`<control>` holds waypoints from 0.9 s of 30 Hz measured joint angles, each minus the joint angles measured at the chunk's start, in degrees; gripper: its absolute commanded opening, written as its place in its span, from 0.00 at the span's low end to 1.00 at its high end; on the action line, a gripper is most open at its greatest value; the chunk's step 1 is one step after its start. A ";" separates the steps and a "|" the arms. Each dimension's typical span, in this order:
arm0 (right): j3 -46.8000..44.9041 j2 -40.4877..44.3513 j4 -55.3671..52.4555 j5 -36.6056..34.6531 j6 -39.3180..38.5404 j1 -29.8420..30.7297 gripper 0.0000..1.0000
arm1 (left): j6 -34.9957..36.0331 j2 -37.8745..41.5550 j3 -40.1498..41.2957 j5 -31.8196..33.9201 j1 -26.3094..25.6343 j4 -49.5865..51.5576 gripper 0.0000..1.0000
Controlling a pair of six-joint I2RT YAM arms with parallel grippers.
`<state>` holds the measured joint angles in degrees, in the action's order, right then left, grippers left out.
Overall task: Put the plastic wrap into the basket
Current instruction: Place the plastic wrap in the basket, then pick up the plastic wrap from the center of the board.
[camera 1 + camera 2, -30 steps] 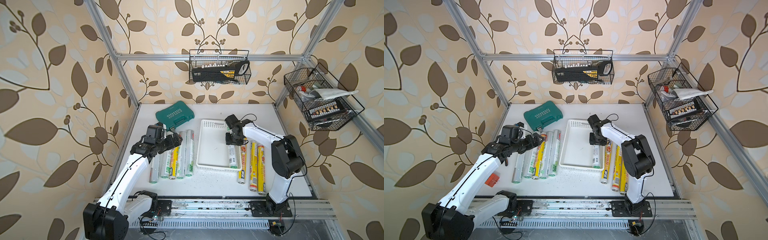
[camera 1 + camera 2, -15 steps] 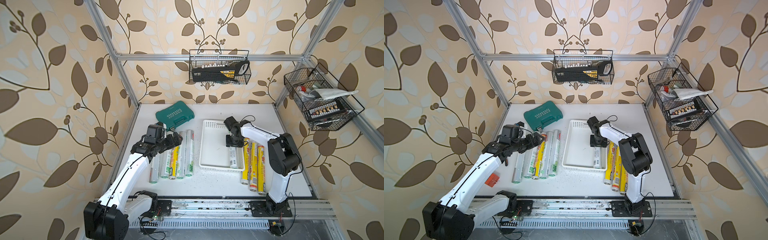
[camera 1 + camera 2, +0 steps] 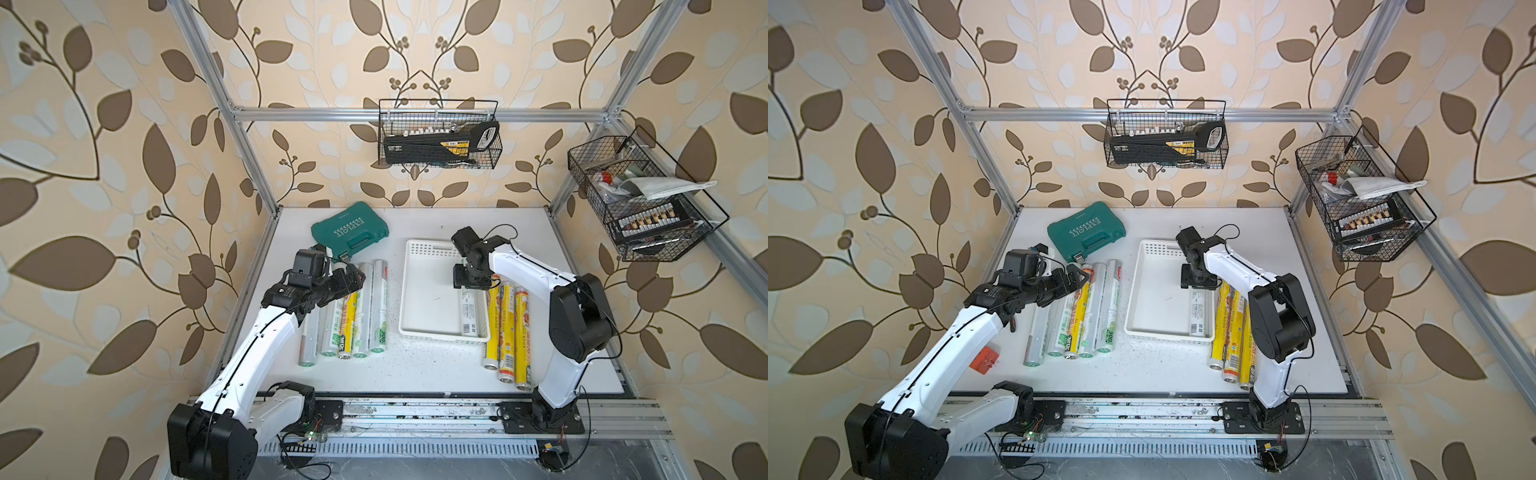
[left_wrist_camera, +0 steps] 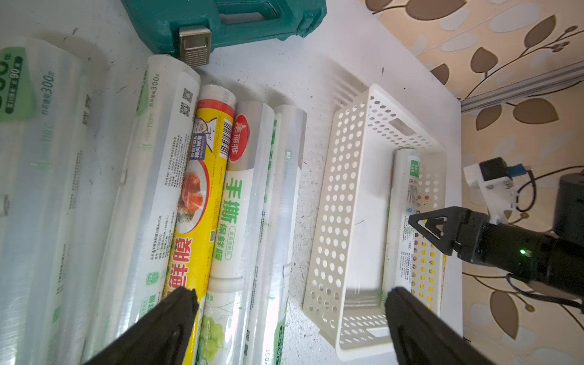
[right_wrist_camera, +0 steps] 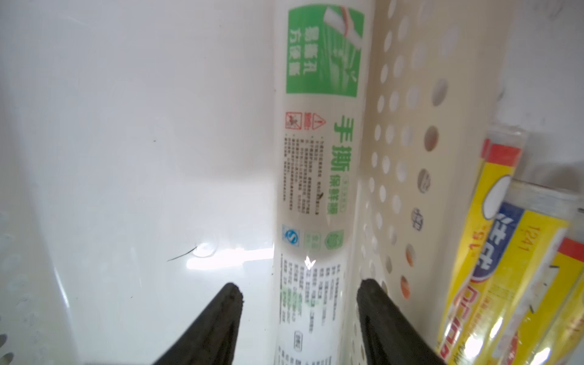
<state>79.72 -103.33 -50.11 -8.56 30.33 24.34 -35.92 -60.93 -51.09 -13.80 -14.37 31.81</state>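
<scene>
Straddling the silvery roll (image 5: 316, 158) inside the basket (image 5: 398, 158), the right gripper (image 5: 298, 294), fingers parted, should lift straight up; the left gripper (image 4: 290, 303) gapes wide.

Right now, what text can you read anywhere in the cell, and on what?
"EXPLOIT": green tool case.
"手撕 保鲜膜": silvery-white roll in the basket.
"1241": yellow roll outside the basket.
"300": silvery roll on the table.
Fine print and barcodes on the rolls: too small to read.

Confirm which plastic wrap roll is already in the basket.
The silvery-white, green-print roll along the basket's wall, below the right gripper; the other eight lie on the table outside.
</scene>
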 measured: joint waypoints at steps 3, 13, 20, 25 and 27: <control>0.11 3.76 -0.59 0.20 -0.20 0.48 0.62 | -0.04 -0.04 0.00 -0.11 -0.57 0.00 0.99; -1.88 16.74 -1.46 3.13 -0.57 1.53 0.62 | -0.24 -1.03 -0.42 0.59 -5.35 0.24 0.99; -7.19 24.20 -1.07 6.86 -0.59 1.53 0.64 | -0.44 -2.82 -3.91 3.50 -10.32 0.22 0.99; -10.23 28.55 -0.61 8.20 -0.81 1.53 0.65 | -0.48 -5.77 -6.58 6.32 -14.29 0.28 0.99; -10.99 29.57 -0.26 8.37 -1.05 1.40 0.66 | -0.50 -6.99 -7.17 7.45 -15.54 0.28 0.99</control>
<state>68.73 -73.76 -50.37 -0.19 29.28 25.74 -36.42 -67.92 -58.26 -6.35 -29.91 32.10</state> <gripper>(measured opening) 0.653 0.988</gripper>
